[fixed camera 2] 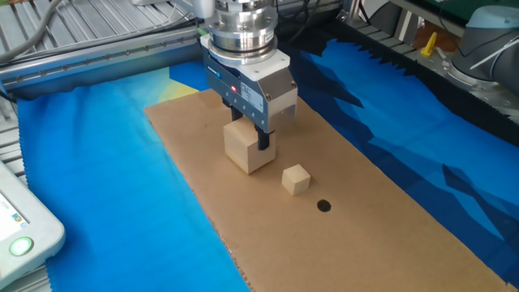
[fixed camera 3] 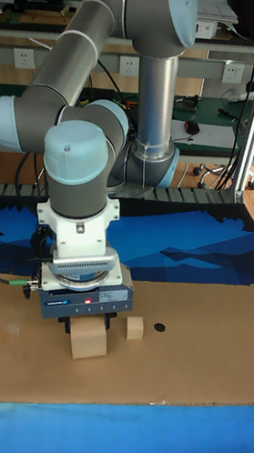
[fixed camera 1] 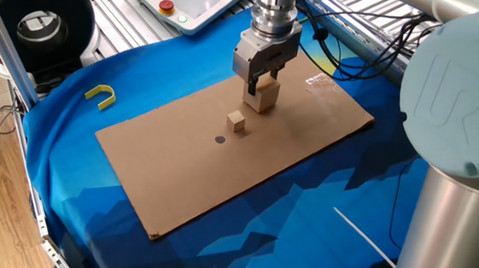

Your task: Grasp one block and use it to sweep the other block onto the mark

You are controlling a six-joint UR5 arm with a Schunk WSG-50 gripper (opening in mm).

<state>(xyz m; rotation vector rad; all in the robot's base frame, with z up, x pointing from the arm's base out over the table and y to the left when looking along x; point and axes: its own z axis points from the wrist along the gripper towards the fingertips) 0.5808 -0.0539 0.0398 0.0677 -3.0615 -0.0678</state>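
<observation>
We have the two-finger gripper (fixed camera 2: 250, 138) clamped on the larger light-brown wooden cube (fixed camera 2: 248, 147), fingers pinching its upper part on two opposite faces while the cube's base sits at, or just above, the brown cardboard sheet (fixed camera 2: 389, 219); we cannot tell whether it is touching. In the tall fixed view the gripper (fixed camera 3: 89, 320) sits straight over the cube (fixed camera 3: 88, 335), which looks upright.

We take the small dark round mark (fixed camera 2: 323, 206) as our landmark. The tiny tan wooden cube (fixed camera 2: 296, 179) lies near the mark, on the side facing the gripper and apart from the dot. The big cube stands farther out on that same side, just beside the tiny one but with a gap showing. In one fixed view the three line up roughly: the big cube (fixed camera 1: 263, 96), the tiny cube (fixed camera 1: 238, 122), the mark (fixed camera 1: 219, 138).

We judge both cubes to be light, stiff and not fragile, so the wood should take a firm pinch. The flat faces are good places to hold, and the high grip leaves the lower faces free as a pushing wall. The tiny cube will probably slide easily on the cardboard and may spin or slip off to one side if struck off-centre, so we would meet it square with a flat face.
</observation>
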